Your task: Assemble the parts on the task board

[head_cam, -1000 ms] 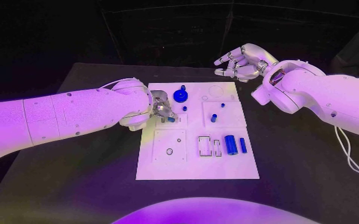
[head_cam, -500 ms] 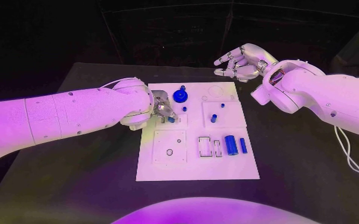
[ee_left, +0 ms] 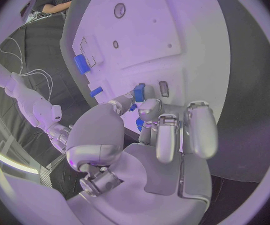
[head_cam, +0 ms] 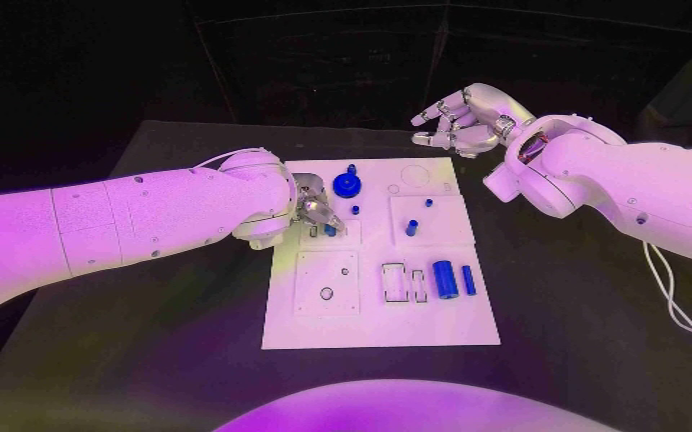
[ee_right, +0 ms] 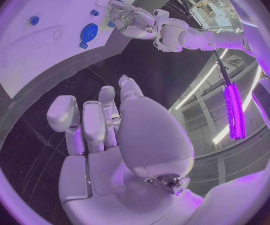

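The white task board (head_cam: pixel 378 302) lies in the middle of the black table. My left hand (head_cam: pixel 315 214) is low over the board's left side and is open above a small blue part (head_cam: pixel 329 230); the left wrist view shows this part (ee_left: pixel 139 91) below the fingertips, on the board (ee_left: pixel 191 25). A round blue knob (head_cam: pixel 348 185) and small blue pegs (head_cam: pixel 411 227) stand further along the board. A blue cylinder (head_cam: pixel 444 279) and a thin blue bar (head_cam: pixel 469 279) lie at its right. My right hand (head_cam: pixel 464 120) hovers beyond the board's far right corner, fingers apart, holding nothing.
Rectangular slots (head_cam: pixel 392 283) and a square plate with holes (head_cam: pixel 329 282) mark the near half of the board. Bare black table (head_cam: pixel 577 302) runs along both sides of the board. In the right wrist view the knob (ee_right: pixel 89 31) and my left hand (ee_right: pixel 131 19) sit across the board.
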You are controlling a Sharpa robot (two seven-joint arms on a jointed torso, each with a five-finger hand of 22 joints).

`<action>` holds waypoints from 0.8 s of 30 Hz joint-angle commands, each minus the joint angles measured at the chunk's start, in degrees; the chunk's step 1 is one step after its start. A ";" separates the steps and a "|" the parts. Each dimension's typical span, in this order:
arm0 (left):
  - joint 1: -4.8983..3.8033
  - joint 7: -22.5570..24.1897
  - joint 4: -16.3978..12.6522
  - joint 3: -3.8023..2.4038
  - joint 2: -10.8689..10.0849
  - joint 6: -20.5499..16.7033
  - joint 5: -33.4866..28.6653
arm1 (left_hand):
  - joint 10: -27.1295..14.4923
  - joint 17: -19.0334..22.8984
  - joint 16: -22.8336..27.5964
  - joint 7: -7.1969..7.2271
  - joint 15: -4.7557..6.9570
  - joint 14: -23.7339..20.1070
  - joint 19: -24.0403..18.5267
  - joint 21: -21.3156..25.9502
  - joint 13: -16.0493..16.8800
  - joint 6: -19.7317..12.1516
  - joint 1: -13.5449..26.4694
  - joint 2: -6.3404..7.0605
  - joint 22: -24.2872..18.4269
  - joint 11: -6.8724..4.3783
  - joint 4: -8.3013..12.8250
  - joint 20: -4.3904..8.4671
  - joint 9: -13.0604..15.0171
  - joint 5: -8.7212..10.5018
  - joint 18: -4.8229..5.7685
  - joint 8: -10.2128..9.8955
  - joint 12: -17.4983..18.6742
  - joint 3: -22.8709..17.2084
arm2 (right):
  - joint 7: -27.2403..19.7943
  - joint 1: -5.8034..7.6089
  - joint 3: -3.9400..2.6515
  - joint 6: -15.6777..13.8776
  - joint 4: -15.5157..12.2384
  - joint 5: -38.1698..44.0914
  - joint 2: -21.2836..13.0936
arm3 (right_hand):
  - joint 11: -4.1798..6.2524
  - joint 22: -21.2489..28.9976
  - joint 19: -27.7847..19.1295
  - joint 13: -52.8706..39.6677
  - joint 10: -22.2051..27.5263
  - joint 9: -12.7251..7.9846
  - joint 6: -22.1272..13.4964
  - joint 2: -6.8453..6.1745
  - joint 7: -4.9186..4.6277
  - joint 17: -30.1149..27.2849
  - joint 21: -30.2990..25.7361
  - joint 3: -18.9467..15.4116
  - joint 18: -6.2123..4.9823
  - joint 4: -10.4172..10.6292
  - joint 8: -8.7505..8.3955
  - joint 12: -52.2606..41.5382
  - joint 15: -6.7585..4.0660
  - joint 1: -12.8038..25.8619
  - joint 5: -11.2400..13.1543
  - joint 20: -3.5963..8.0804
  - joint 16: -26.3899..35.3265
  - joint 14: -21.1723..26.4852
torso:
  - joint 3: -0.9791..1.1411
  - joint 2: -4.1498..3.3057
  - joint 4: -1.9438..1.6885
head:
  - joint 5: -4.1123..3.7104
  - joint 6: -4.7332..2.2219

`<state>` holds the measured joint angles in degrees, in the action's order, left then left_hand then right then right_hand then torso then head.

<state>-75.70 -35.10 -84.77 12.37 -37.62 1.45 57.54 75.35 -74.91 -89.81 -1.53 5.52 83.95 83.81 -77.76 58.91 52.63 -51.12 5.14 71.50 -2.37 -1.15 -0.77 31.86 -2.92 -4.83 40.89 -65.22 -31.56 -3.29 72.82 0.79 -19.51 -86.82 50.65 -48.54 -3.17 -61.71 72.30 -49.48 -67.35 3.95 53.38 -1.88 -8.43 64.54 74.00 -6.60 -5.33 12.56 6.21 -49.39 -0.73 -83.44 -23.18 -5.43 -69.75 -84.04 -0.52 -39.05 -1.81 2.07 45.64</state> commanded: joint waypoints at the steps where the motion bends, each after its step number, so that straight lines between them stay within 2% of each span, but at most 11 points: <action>1: 0.11 -0.42 0.00 0.09 0.14 0.78 0.13 | 0.20 -15.09 -0.19 -0.04 0.27 6.05 0.68 -0.35 0.17 0.34 0.70 -0.07 0.14 -0.03 -0.32 0.31 -0.05 0.07 1.15 0.21 -0.43 0.72 | -0.08 0.11 -0.03 0.24 -0.09 -0.14 0.03 | -0.20 0.04 -0.20 0.04 0.20 -0.03 -0.13 0.09 -0.08 -0.08 -0.34 -0.21 -0.68 0.07 0.20 0.08 -0.25 0.51 0.29 0.06 0.32 -0.82 | -0.02 0.02 -0.01 | -0.01 0.03; 14: 0.10 -0.44 -0.11 0.08 -0.04 0.31 0.13 | 0.47 -15.09 -0.19 0.13 0.38 6.05 0.93 -0.77 0.61 0.79 3.24 -0.38 0.94 -0.15 -3.37 0.42 -0.11 0.10 1.29 0.49 -0.98 4.19 | 0.03 0.11 -0.03 0.22 -0.05 -0.14 0.02 | -0.22 0.24 -0.32 0.24 0.32 -0.04 -0.16 0.05 -0.09 -0.16 -0.47 -0.32 -0.72 0.19 0.20 0.25 -0.24 0.68 0.39 0.06 0.41 -0.80 | -0.05 0.01 -0.07 | -0.14 0.07; 24: 0.09 -0.45 -0.71 0.07 -0.67 0.00 0.14 | 0.76 -15.09 -0.19 0.37 0.52 6.05 1.21 -1.29 0.97 1.09 5.73 0.72 1.87 -0.33 -6.33 0.54 -0.15 0.10 1.45 0.82 -1.43 9.43 | 0.02 0.11 -0.03 0.23 0.05 -0.14 0.06 | -0.23 0.25 -0.31 0.28 0.35 -0.04 -0.19 0.04 -0.10 -0.16 -0.48 -0.39 -0.72 0.26 0.20 0.28 -0.23 0.79 0.45 0.05 0.43 -0.79 | -0.02 0.01 -0.02 | -0.18 0.06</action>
<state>-75.62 -35.14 -85.28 12.41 -38.15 1.39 57.56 75.76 -74.91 -89.81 -1.14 5.52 83.95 84.00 -78.66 59.83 53.41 -45.89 5.95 73.32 -2.78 -7.36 -0.58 31.79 -2.91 -3.94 41.39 -66.50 -22.51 -3.13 72.82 0.79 -19.50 -86.73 50.65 -48.53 -3.17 -61.52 72.30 -49.29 -67.35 3.95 53.39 -1.69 -8.43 64.45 73.66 -6.75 -5.33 12.71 6.21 -49.39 -0.73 -83.27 -22.94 -5.43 -69.53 -84.04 -0.55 -39.03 -1.86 1.90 45.69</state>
